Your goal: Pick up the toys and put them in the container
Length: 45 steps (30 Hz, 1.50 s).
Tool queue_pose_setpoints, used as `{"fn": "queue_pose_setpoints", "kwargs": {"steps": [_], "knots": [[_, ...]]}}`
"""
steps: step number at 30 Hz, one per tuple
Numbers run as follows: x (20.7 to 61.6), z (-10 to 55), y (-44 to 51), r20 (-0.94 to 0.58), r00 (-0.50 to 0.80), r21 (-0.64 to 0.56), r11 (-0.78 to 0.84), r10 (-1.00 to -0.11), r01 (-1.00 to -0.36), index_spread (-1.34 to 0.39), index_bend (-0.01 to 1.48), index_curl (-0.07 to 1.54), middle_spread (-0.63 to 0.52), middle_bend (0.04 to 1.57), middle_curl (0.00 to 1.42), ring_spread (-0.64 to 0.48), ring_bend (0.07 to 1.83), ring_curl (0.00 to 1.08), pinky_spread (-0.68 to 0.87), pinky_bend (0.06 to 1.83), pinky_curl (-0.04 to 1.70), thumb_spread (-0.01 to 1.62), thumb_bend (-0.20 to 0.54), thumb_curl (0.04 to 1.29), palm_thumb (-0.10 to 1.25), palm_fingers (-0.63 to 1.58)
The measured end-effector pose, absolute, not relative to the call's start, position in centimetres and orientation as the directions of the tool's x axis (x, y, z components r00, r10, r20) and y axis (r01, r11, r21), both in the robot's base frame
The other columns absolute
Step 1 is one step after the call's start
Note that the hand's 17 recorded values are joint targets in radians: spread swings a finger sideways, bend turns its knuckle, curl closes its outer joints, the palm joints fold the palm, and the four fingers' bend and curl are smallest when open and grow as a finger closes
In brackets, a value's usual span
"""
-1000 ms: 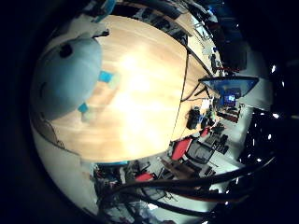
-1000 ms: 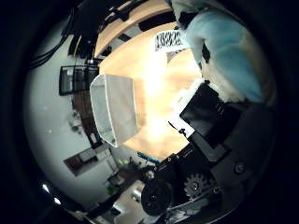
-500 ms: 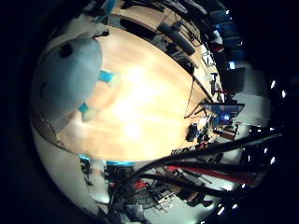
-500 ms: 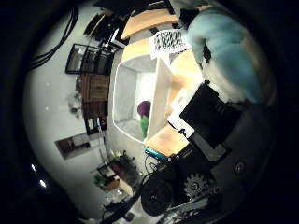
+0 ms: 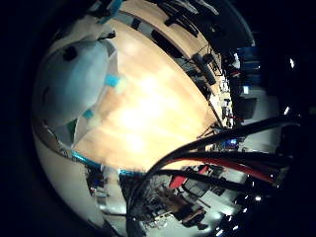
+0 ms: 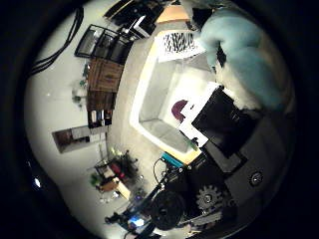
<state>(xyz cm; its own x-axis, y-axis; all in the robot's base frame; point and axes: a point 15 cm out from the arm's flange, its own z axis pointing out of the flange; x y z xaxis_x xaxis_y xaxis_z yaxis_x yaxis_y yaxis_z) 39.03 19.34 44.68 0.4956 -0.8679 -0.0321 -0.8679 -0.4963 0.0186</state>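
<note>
A light blue plush toy (image 5: 69,79) with a black eye lies close against my palm in the right little finger side palm view. In the right thumb side palm view the plush (image 6: 249,55) sits beside my right hand (image 6: 229,124), whose white and black fingers curl against it. The hand carries it in the air. A white open container (image 6: 150,90) lies below the palm, with a dark purple toy (image 6: 179,108) inside it.
The wooden table (image 5: 158,109) spreads below the plush. A black-and-white striped object (image 6: 179,42) is up beside the plush, in front of the container's rim. Shelves and furniture (image 6: 100,80) stand beyond the table's edge.
The whole picture has shifted, so the hand has moved with the plush. The container has come from off to the side to under the palm, and its purple toy now shows.
</note>
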Motion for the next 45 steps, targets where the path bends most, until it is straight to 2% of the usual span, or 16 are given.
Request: {"fn": "queue_pose_setpoints", "kwargs": {"steps": [14,24,41,44,45], "knots": [[36.4,44.1,24.7,-0.03,0.584,0.024,-0.585,-0.811,-0.811,-0.67,0.19,0.98,-0.47,0.65,0.91,-0.32,1.18,0.54,-0.59,1.2,0.44,1.09,-0.008,0.81,1.11,1.14],[37.0,42.8,25.1,-0.021,0.594,0.051,-0.595,-0.804,-0.802,-0.67,0.18,0.99,-0.47,0.64,0.92,-0.32,1.18,0.54,-0.58,1.21,0.44,1.1,-0.008,0.81,1.11,1.13],[37.9,42.4,27.1,-0.018,0.627,0.008,-0.627,-0.779,-0.779,-0.68,0.17,0.99,-0.47,0.63,0.92,-0.32,1.17,0.54,-0.58,1.22,0.44,1.09,-0.012,0.8,1.09,1.12],[37.9,42.2,27.2,-0.018,0.63,0.013,-0.63,-0.776,-0.776,-0.68,0.15,0.97,-0.47,0.61,0.92,-0.32,1.16,0.54,-0.6,1.21,0.44,1.09,-0.02,0.79,1.07,1.09],[37.9,42.1,27.1,-0.018,0.633,0.016,-0.633,-0.774,-0.774,-0.68,0.13,0.95,-0.48,0.6,0.91,-0.33,1.16,0.53,-0.61,1.2,0.43,1.08,-0.036,0.78,1.04,1.02]]}}
